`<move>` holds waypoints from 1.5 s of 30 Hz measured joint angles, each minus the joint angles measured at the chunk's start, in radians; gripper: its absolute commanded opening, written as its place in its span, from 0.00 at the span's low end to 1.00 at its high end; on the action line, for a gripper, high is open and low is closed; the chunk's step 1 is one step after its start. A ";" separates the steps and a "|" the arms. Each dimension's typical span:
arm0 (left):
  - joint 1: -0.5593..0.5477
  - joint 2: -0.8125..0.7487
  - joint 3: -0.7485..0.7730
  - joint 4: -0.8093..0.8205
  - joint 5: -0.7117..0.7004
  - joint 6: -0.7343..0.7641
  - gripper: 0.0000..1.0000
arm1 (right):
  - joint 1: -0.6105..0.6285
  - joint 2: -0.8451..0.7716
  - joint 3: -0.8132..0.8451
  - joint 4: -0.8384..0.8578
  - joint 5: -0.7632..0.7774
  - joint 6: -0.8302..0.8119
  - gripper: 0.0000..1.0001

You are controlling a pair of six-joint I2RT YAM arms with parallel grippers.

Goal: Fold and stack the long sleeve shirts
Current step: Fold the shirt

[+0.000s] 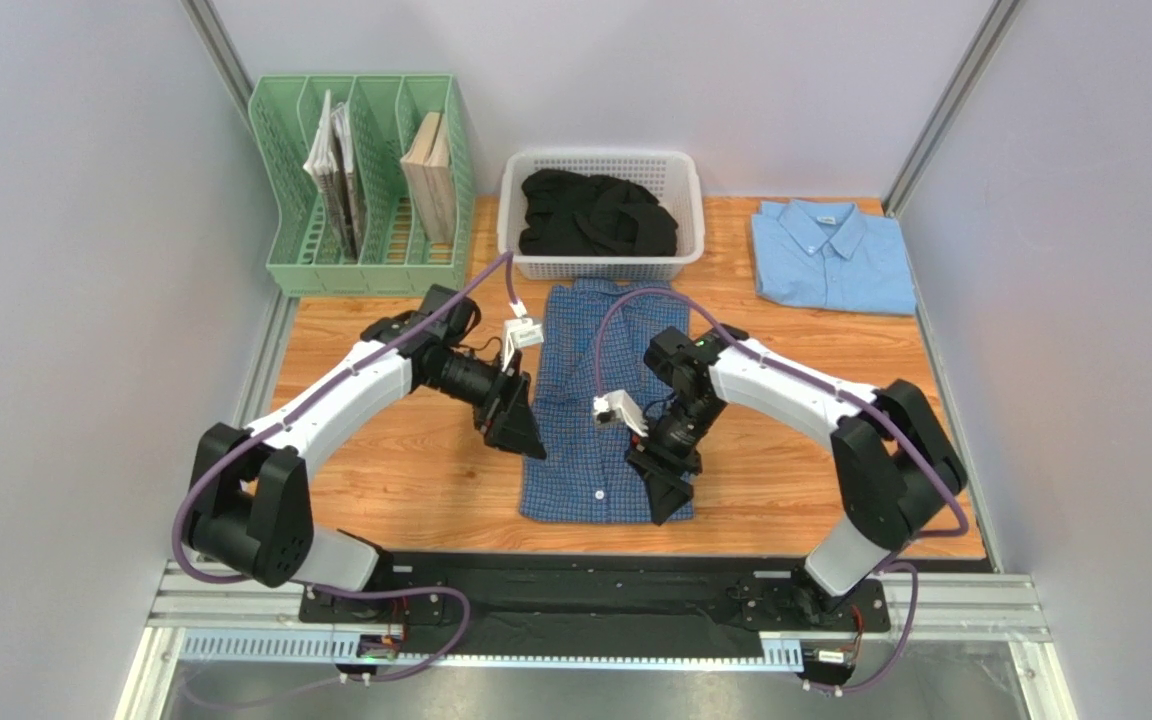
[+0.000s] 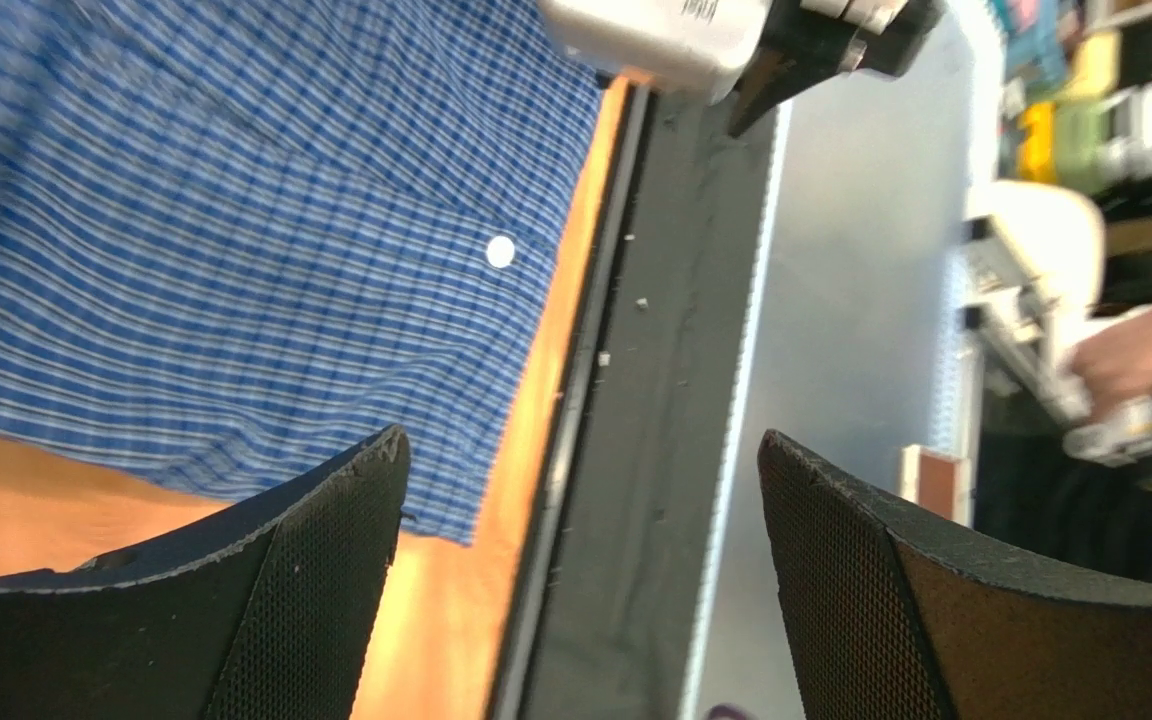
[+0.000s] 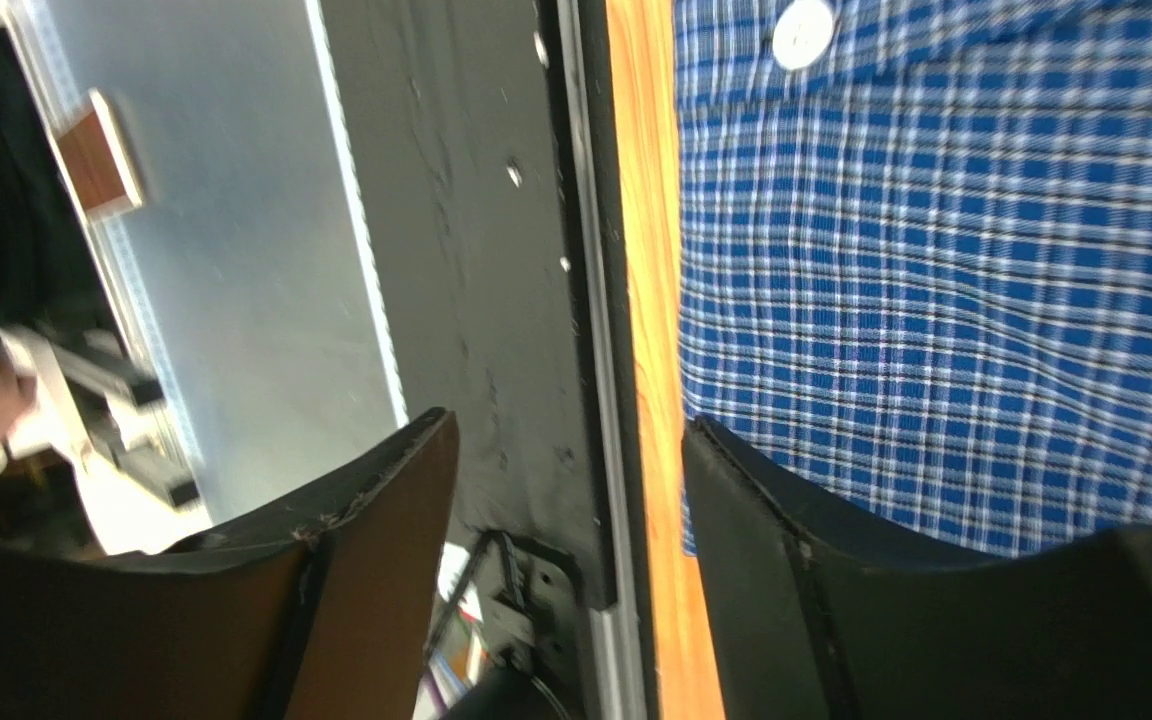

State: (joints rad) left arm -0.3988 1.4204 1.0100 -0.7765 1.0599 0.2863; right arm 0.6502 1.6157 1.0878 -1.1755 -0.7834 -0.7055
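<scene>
The dark blue checked long sleeve shirt (image 1: 597, 398) lies flat in the middle of the table as a narrow rectangle, its collar toward the basket. White buttons show on it (image 2: 500, 251) (image 3: 803, 30). A plain light blue shirt (image 1: 833, 255) lies folded at the back right. My left gripper (image 1: 525, 435) (image 2: 582, 495) hangs over the checked shirt's left edge, open, with nothing between its fingers. Near the shirt's front right corner my right gripper (image 1: 666, 498) (image 3: 567, 450) is open too and holds nothing.
A white basket (image 1: 687, 225) with black cloth stands behind the checked shirt. A green file rack (image 1: 285, 225) with books stands at the back left. The table's front edge and a black rail (image 2: 657, 375) run just past the shirt's hem.
</scene>
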 measured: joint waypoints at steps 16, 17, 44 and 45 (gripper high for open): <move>0.117 0.038 -0.173 0.283 0.129 -0.320 0.80 | 0.034 0.273 0.070 0.013 0.092 -0.040 0.67; 0.114 0.035 -0.183 0.283 0.138 -0.324 0.79 | 0.027 0.259 0.080 0.008 0.080 -0.039 0.70; 0.295 0.027 -0.141 0.580 0.186 -0.690 0.84 | -0.026 0.259 0.115 0.160 -0.231 0.457 0.76; 0.313 0.016 -0.155 0.604 0.179 -0.708 0.86 | -0.016 0.246 0.140 0.183 -0.227 0.485 0.79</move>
State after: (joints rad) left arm -0.0856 1.4364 0.8551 -0.1726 1.2392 -0.4213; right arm 0.6342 1.8618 1.2282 -0.9920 -1.0103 -0.2203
